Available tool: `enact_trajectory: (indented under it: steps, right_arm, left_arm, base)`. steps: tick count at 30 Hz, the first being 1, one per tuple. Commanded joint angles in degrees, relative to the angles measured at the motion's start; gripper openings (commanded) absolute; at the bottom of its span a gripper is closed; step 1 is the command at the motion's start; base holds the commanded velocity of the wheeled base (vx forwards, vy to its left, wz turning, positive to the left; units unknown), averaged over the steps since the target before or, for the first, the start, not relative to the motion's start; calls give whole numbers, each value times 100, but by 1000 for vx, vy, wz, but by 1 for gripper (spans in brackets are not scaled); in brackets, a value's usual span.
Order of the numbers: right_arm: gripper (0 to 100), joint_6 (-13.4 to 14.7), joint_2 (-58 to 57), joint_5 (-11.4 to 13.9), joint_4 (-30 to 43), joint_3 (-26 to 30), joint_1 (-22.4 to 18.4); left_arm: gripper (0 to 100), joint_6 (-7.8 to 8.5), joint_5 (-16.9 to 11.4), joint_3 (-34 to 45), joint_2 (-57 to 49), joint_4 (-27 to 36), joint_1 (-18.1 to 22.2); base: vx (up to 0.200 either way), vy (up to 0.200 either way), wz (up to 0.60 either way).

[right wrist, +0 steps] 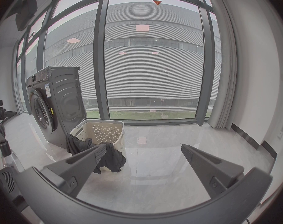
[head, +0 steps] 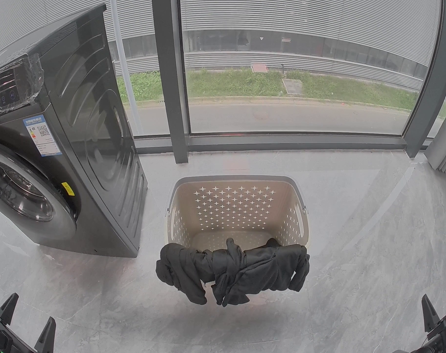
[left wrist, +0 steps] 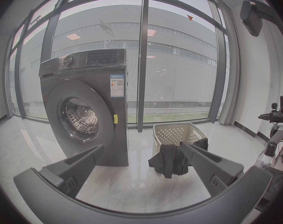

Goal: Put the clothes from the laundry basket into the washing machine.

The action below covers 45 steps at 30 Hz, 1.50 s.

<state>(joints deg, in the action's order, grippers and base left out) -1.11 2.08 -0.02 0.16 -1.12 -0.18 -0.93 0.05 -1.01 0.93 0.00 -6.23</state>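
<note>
A beige laundry basket [head: 237, 207] stands on the floor at the centre, with dark clothes [head: 232, 270] draped over its near rim and hanging outside. To its left stands the dark grey washing machine [head: 85, 138], its round glass door covering the drum opening [head: 17, 192]. My left gripper [head: 27, 322] is at the lower left corner, open and holding nothing. My right gripper [head: 441, 302] is at the lower right corner, also open and holding nothing. The left wrist view shows the drum [left wrist: 79, 119], the basket [left wrist: 178, 133] and the clothes [left wrist: 172, 161]. In the right wrist view are the basket [right wrist: 101, 131] and the clothes [right wrist: 94, 151].
Tall windows with a dark pillar [head: 171, 74] rise behind the basket. A pale curtain [head: 443, 148] hangs at the right. Open marble floor [head: 370, 231] lies in front of and right of the basket.
</note>
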Motion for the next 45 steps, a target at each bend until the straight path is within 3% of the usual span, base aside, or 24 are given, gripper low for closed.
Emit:
enact_trajectory:
  steps: [1, 17, 20, 26, 41, 45]
  right_arm:
    - [100, 5, -208, 2, 2, 112, 1]
    - [100, 5, -208, -6, -7, 112, 1]
    - [100, 5, -208, -6, -7, 112, 1]
    - [100, 5, -208, -6, -7, 112, 1]
    - [100, 5, -208, -6, 2, 112, 1]
    - [100, 5, -208, 2, -7, 112, 1]
  left_arm:
    - [100, -13, 13, 101, -93, 0, -1]
    - [100, -4, 30, 101, -93, 0, -1]
    - [100, 49, 30, 101, -93, 0, -1]
    - [100, 5, 30, 101, -93, 0, -1]
    - [100, 93, 39, 101, -93, 9, -1]
    - [100, 75, 39, 101, -93, 0, -1]
  base:
    - [200, 0, 0]
    - [200, 0, 0]
    - [0, 0, 0]
    - [0, 0, 0]
    - [200, 0, 0]
    - [0, 0, 0]
